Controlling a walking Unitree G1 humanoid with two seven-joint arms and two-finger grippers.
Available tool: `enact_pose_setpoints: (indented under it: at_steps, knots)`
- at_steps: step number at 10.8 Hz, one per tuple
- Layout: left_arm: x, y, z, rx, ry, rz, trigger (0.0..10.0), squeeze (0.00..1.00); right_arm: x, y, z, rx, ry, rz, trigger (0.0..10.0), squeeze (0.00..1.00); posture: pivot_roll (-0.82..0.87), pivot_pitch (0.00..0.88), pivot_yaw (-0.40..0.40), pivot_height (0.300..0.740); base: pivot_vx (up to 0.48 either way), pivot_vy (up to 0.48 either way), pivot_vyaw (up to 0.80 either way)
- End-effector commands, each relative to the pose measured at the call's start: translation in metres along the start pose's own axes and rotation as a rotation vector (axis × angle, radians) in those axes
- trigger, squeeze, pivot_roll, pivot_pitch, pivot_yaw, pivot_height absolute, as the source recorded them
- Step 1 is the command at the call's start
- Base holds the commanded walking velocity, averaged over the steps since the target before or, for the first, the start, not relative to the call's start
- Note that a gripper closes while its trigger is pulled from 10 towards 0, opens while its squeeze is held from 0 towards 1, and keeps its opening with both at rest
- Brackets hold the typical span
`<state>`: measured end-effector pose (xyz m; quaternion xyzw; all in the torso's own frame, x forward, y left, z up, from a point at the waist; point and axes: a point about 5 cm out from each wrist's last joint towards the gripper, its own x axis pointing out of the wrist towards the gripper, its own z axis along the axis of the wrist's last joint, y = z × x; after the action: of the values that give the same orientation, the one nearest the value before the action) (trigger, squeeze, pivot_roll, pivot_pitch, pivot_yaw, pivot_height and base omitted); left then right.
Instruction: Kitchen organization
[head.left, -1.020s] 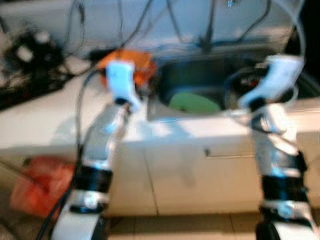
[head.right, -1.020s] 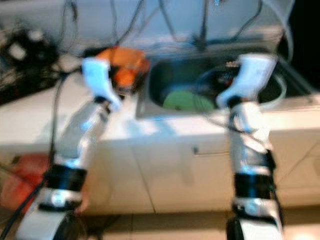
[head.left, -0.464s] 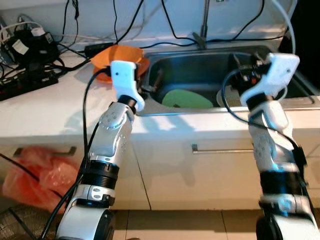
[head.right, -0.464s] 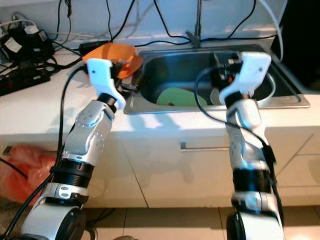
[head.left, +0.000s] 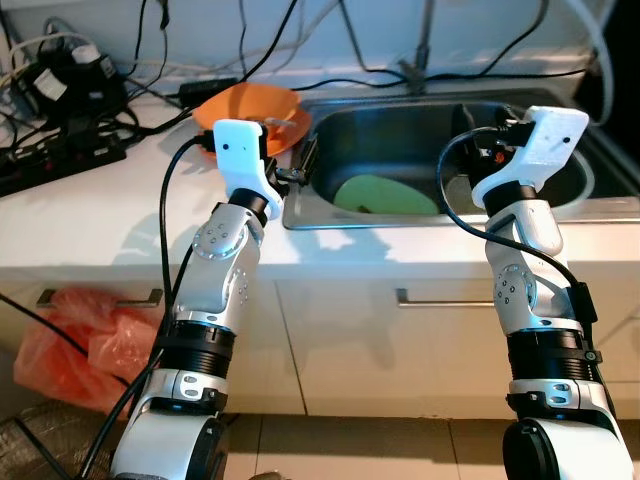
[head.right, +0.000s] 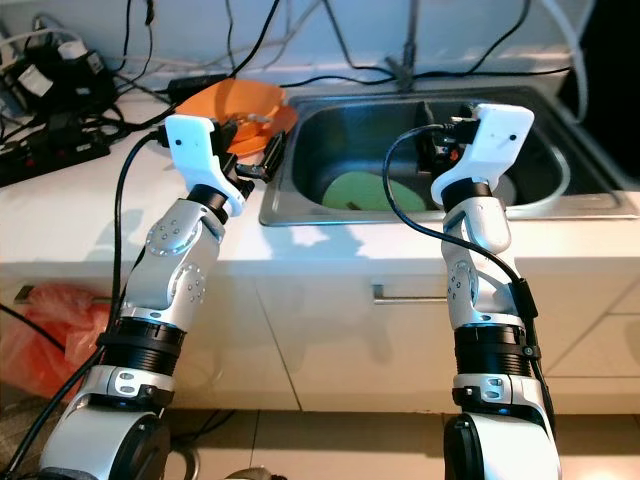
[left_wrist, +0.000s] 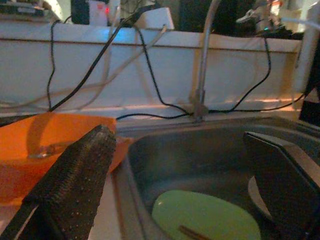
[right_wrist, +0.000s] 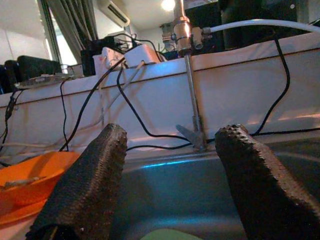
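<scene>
An orange bowl stands on the white counter just left of the steel sink. A green plate lies flat on the sink's floor. My left gripper is open and hovers at the sink's left rim, beside the orange bowl and left of the green plate. My right gripper is also open with nothing in it. It hangs over the right half of the sink and points toward the faucet.
Cables and power strips crowd the back left of the counter. A pale round bowl sits in the sink's right part. Below the counter are a drawer handle and an orange plastic bag hanging from a cabinet handle on the left.
The blur is gone and the whole picture has shifted slightly with the camera. Both arms hold about the same raised pose at the sink, grippers still open.
</scene>
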<state>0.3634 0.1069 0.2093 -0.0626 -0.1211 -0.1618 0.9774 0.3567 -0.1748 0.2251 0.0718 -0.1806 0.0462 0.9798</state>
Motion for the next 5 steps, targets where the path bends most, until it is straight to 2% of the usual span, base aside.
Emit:
enact_pose_setpoints:
  at_steps: [1, 4, 5]
  knots:
    - [0.0017, 0.0050, 0.0027, 0.016, -0.002, 0.012, 10.0, 0.00, 0.0000, 0.0010, 0.0017, 0.006, -0.016, -0.009, 10.0, 0.00, 0.05, 0.000, 0.104, 0.740, 0.000, 0.000, 0.00]
    - [0.0005, 0.0041, 0.0028, 0.014, -0.001, 0.019, 10.0, 0.00, -0.0076, -0.0006, -0.0043, 0.030, 0.000, -0.035, 10.0, 0.00, 0.06, 0.020, 0.103, 0.740, 0.000, 0.000, 0.00]
    - [0.0001, 0.0049, 0.0038, 0.017, -0.002, 0.026, 10.0, 0.00, -0.0085, 0.0002, -0.0067, 0.022, 0.012, -0.033, 10.0, 0.00, 0.08, 0.035, 0.098, 0.740, 0.000, 0.000, -0.58]
